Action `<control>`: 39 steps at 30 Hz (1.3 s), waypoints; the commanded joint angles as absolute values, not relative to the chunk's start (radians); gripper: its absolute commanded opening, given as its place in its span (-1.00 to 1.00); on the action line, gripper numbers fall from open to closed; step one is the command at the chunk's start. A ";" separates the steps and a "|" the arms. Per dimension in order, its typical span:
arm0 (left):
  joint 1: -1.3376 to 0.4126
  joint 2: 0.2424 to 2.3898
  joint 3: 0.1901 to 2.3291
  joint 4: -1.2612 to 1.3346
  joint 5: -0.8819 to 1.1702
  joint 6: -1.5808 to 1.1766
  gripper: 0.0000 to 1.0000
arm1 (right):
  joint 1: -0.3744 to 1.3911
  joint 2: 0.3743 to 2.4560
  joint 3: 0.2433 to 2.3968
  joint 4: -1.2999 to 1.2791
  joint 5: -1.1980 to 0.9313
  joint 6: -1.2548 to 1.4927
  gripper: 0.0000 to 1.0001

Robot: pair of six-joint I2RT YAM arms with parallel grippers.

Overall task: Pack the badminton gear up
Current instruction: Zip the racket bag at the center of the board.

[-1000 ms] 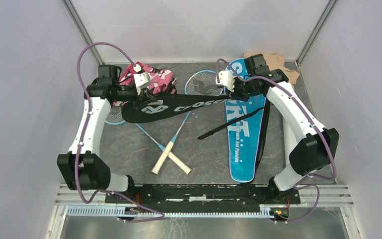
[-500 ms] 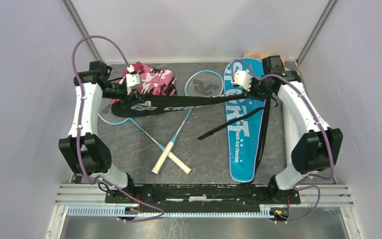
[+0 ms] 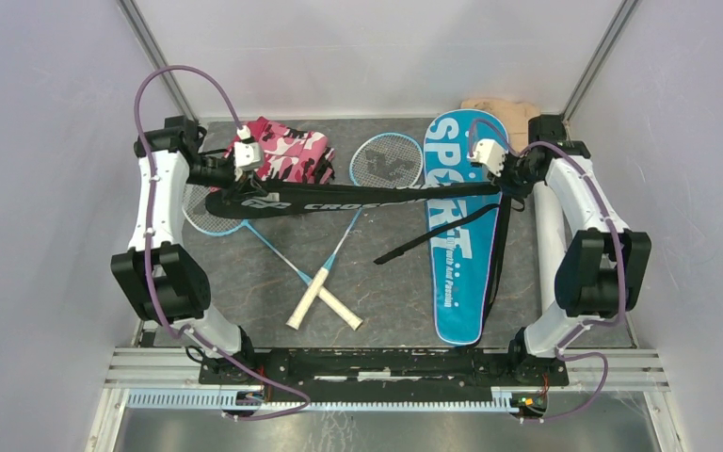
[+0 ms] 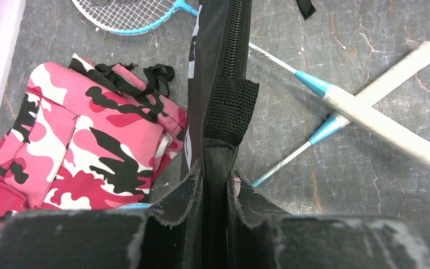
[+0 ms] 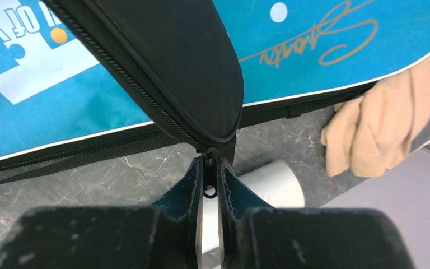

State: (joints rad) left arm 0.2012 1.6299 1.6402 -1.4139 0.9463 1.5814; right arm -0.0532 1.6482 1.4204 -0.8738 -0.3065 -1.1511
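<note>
The black racket cover (image 3: 339, 200) is held off the table (image 3: 245, 282), stretched taut between the two arms and turned edge-up, with its zip seen on top in the left wrist view. One end is pinched by the right gripper (image 5: 209, 168), whose jaws are clenched on the tip right at the zip pull, directly above the head end of the blue racket cover (image 3: 457, 273). The other end is clamped by the left gripper (image 4: 215, 171), closed on the webbing edge, well to the left of the blue racket cover.

The blue racket cover is laid flat on the table, printed side up, and a black strap (image 3: 424, 243) is trailed across it past its left edge. Two rackets (image 3: 325, 301) are found to the left of it, their white grips crossed on the table. One head is seen just beside its upper left, the other much farther left.

A pink camouflage cloth (image 3: 287, 153) is bunched far to the left of the blue racket cover. A beige cloth (image 5: 381, 123) is crumpled just beside its head end. A white tube (image 5: 271, 188) is seen just past its right edge, beneath the right gripper.
</note>
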 commanded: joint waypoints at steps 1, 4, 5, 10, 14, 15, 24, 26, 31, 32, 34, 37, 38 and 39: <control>0.241 1.635 1.700 -1.395 0.887 1.659 -0.96 | -0.105 1.696 1.407 -0.813 -0.212 -1.179 -1.00; 0.241 1.638 1.700 -1.409 0.906 1.666 -0.96 | -0.106 1.735 1.406 -0.792 -0.229 -1.171 -1.00; 0.241 1.637 1.700 -1.410 0.917 1.661 -0.96 | -0.106 1.747 1.409 -0.789 -0.236 -1.164 -1.00; 0.239 1.630 1.724 -1.338 0.979 1.504 -0.96 | -0.106 1.764 1.441 -0.780 -0.286 -1.113 -0.80; 0.240 1.569 1.695 -1.096 0.987 1.151 -0.96 | -0.106 1.714 1.472 -0.773 -0.350 -1.053 -0.43; 0.240 1.547 1.680 -1.042 0.982 1.099 -0.96 | -0.106 1.701 1.483 -0.774 -0.369 -1.036 -0.35; 0.240 1.407 1.588 -0.705 0.861 0.793 -0.96 | -0.106 1.665 1.564 -0.815 -0.483 -0.915 0.29; 0.240 1.394 1.572 -0.683 0.846 0.800 -0.96 | -0.106 1.658 1.555 -0.823 -0.500 -0.913 0.32; 0.240 1.307 1.401 -0.476 0.800 0.877 -0.96 | -0.106 1.640 1.501 -0.825 -0.520 -0.917 0.34; 0.237 1.290 1.358 -0.435 0.794 0.898 -0.96 | -0.106 1.639 1.491 -0.827 -0.526 -0.917 0.34; 0.236 1.282 1.313 -0.393 0.785 0.933 -0.96 | -0.106 1.636 1.478 -0.831 -0.544 -0.913 0.35; 0.227 1.308 1.300 -0.419 0.780 0.994 -0.96 | -0.105 1.627 1.463 -0.840 -0.591 -0.900 0.36; 0.222 1.310 1.295 -0.436 0.778 1.012 -0.95 | -0.103 1.621 1.456 -0.841 -0.610 -0.896 0.37; 0.210 1.307 1.287 -0.451 0.771 1.028 -0.93 | -0.102 1.612 1.449 -0.840 -0.621 -0.889 0.38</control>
State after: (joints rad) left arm 0.2302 1.3327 1.2755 -0.5964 0.7578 0.9127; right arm -0.1059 1.6749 1.4658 -0.8330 -0.5323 -0.9176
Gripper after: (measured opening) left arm 0.208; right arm 0.681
